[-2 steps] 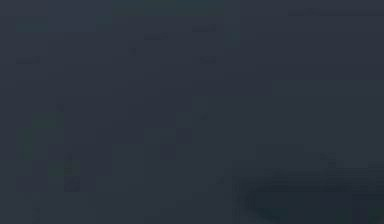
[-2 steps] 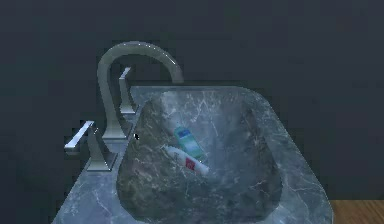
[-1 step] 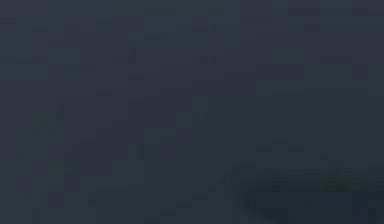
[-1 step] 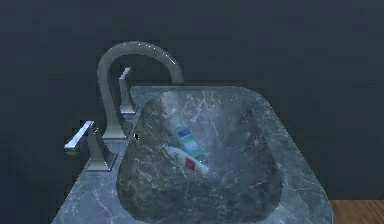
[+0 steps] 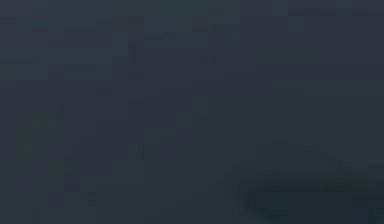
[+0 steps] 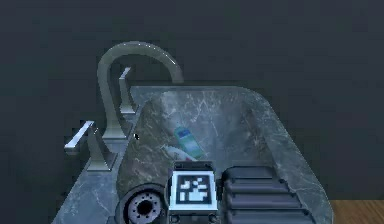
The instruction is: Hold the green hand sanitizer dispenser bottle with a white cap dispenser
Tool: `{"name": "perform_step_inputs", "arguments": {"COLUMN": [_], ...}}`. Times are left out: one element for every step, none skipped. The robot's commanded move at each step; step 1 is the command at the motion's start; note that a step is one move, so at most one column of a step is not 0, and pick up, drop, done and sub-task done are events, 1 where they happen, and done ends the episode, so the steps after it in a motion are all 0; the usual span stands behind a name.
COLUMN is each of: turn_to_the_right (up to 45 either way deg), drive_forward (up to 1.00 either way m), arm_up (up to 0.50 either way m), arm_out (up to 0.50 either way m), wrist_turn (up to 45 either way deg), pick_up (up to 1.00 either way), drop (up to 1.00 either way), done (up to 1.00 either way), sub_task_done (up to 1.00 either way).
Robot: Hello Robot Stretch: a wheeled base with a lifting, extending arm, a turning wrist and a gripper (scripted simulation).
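Nearest to us is the arm (image 6: 262,196), a dark ribbed bar cut off by the bottom edge, lying over the near rim of the sink. At its end stands one white square with black marks (image 6: 193,190). Left of that square, low in the sink, we see a dark round part that we take for the body of the gripper (image 6: 141,207). Its fingers are hard to make out, so we cannot tell how the jaws stand, and we cannot tell if it holds anything.

The sink (image 6: 262,118) is one deep basin of dark veined stone. Its near wall is hidden behind the arm. At the sink's left rim rises one arched grey faucet (image 6: 140,52), and beside it there are two lever handles (image 6: 82,134), the farther one in full view under the faucet's arch.

On the sink's floor, beyond the white square, lies one small blue-green thing (image 6: 186,141) with a pale end. It is too small to name surely.

Right of the sink shows a strip of wooden floor (image 6: 356,212).

The forward view gives a dark even surface (image 5: 190,100) that we cannot identify.
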Motion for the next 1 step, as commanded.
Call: {"name": "perform_step_inputs", "arguments": {"turn_to_the_right": [0.0], "drive_forward": [0.0], "arm_up": [0.0], "arm_out": [0.24], "wrist_turn": [0.0], "pick_up": [0.0], "drop": [0.0], "done": [0.0], "sub_task_done": [0.0]}}
